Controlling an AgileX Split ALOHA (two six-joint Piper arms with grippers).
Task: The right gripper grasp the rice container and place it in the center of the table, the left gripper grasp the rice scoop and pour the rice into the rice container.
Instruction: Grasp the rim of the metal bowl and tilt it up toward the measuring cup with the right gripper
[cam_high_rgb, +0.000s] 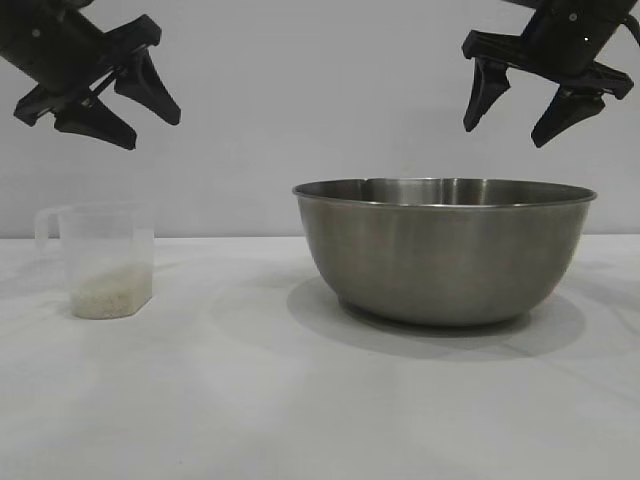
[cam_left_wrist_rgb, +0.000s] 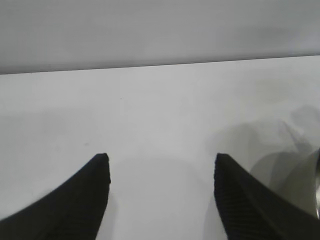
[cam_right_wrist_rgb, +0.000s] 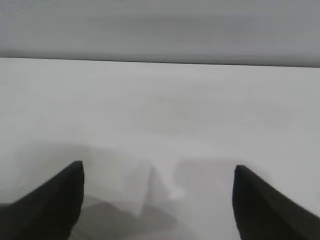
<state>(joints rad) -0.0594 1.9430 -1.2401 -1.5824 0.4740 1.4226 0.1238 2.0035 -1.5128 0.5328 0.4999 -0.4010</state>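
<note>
Tabletop (cam_high_rgb: 300, 420): plain white, matte, carrying two items.

Rice container (cam_high_rgb: 444, 250): large brushed-steel bowl, upright on the tabletop, right of centre in the exterior view; nothing touches it.

Rice scoop (cam_high_rgb: 100, 260): small clear plastic cup with loop handle, upright at the tabletop's left, well apart from the bowl.

Rice (cam_high_rgb: 108, 296): low layer of white grains in the bottom of the scoop.

Left hand (cam_high_rgb: 140, 112): raised above the scoop, fingers spread wide, holding nothing.

Right hand (cam_high_rgb: 518, 118): raised above the bowl's right side, fingers spread wide, holding nothing.
</note>
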